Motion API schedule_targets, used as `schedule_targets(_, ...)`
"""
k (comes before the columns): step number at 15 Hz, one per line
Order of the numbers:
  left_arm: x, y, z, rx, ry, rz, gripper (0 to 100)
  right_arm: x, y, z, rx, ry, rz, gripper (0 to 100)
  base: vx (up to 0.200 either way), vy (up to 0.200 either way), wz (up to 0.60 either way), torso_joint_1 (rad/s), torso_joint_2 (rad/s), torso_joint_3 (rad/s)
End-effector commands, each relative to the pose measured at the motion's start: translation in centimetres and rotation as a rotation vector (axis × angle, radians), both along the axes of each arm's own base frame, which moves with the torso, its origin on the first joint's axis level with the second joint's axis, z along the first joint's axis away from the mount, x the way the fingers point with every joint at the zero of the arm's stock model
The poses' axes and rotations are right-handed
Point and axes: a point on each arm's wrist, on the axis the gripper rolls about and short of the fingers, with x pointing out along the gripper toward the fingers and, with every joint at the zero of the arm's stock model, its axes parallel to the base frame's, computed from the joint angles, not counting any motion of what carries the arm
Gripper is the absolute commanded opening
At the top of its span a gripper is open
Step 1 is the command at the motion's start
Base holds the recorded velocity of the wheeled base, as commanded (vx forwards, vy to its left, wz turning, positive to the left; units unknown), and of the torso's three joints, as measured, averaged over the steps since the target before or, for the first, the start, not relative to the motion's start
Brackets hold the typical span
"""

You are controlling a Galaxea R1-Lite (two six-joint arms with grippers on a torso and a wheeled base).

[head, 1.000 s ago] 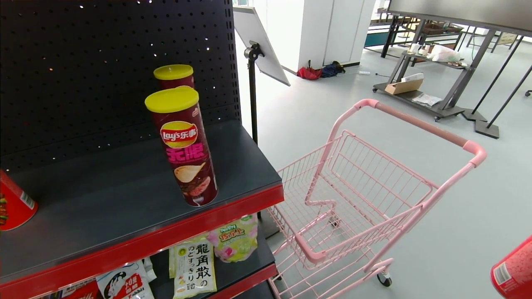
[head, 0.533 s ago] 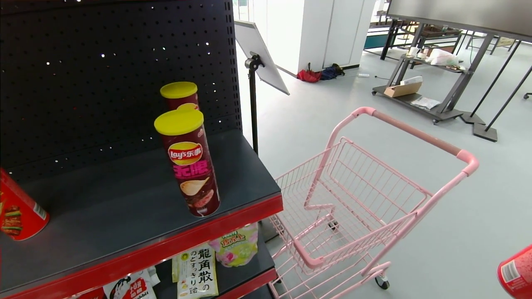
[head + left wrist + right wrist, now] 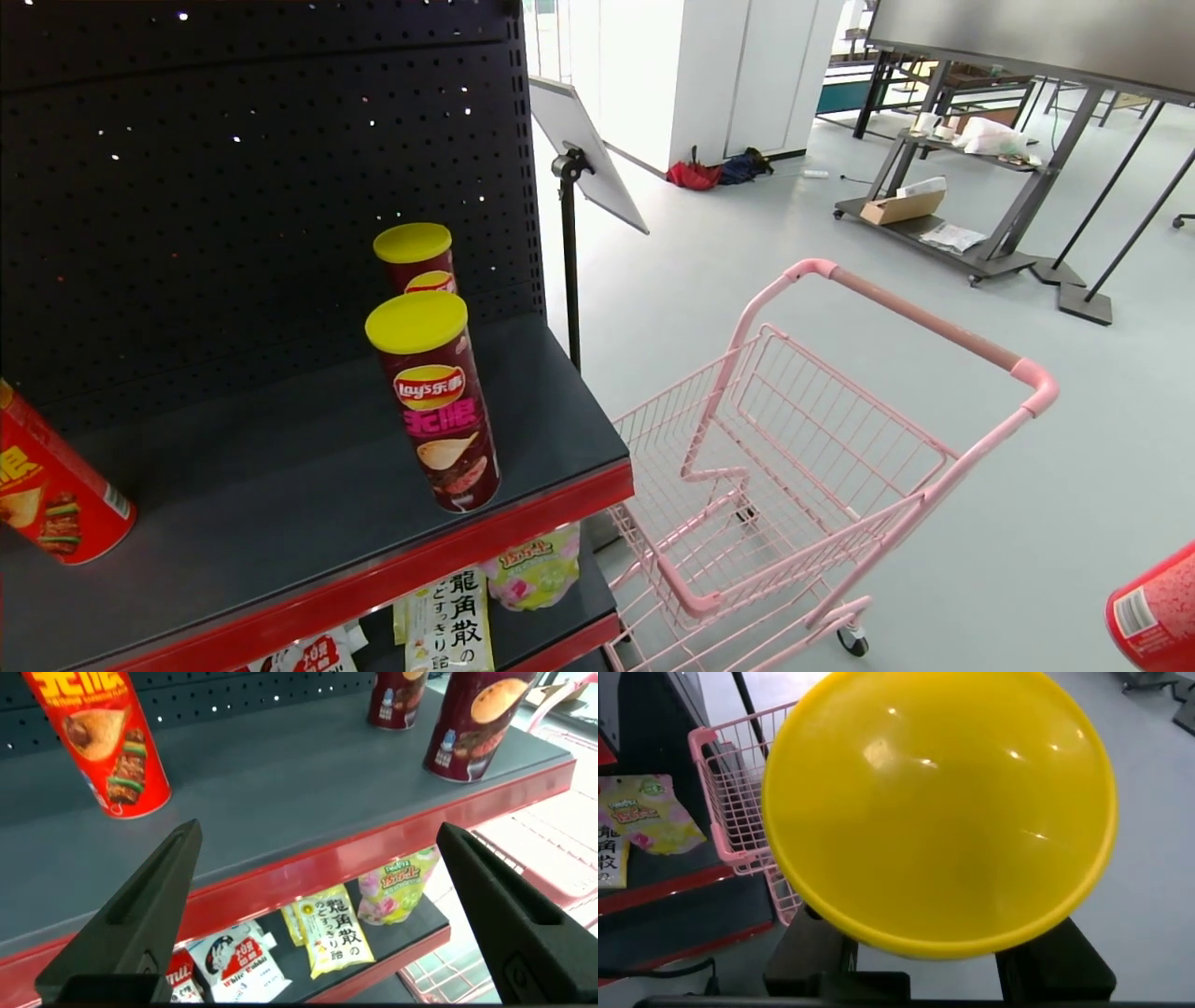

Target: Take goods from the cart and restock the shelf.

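Right wrist view, item one: red can [image 3: 938, 812], yellow lid toward the lens, clamped in my right gripper [image 3: 934, 966]. It hangs in the air low on my right, beside the cart [image 3: 822, 448] and well apart from the shelf [image 3: 280, 467].

Item two: left gripper [image 3: 318, 829], fingers wide apart, nothing held, facing the shelf's red edge.

Shelf stock: second red can [image 3: 56, 504] at the left; front maroon can [image 3: 434, 401] near the lip, rear maroon can [image 3: 415, 257] behind it. Below: snack bags [image 3: 532, 565].

Handling note: I judge the bare board between the second red can and the maroon pair the best slot. Carry the can over the cart handle, set its base flat, back from the lip, and release only once it stands.
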Motion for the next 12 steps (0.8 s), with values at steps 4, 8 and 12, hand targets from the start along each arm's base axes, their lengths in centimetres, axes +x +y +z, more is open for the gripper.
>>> schedule_targets(4, 0.0, 0.0, 0.0, 0.0, 0.0, 0.001, 100, 0.6, 0.1, -0.1, -0.006, 0.024, 0.004, 0, 0.0, 0.0, 0.0, 0.156, -0.36, -0.203)
schedule_targets(8, 0.0, 0.0, 0.0, 0.0, 0.0, 0.001, 100, 0.5, 0.1, -0.7, -0.03, 0.04, 0.0, 0, 0.0, 0.0, 0.15, 0.053, -0.13, -0.065)
schedule_targets(12, 0.0, 0.0, 0.0, 0.0, 0.0, 0.001, 100, 0.5, 0.1, -1.4, -0.033, 0.054, -0.002, 0, 0.0, 0.0, 0.6, 0.005, 0.0, -0.002)
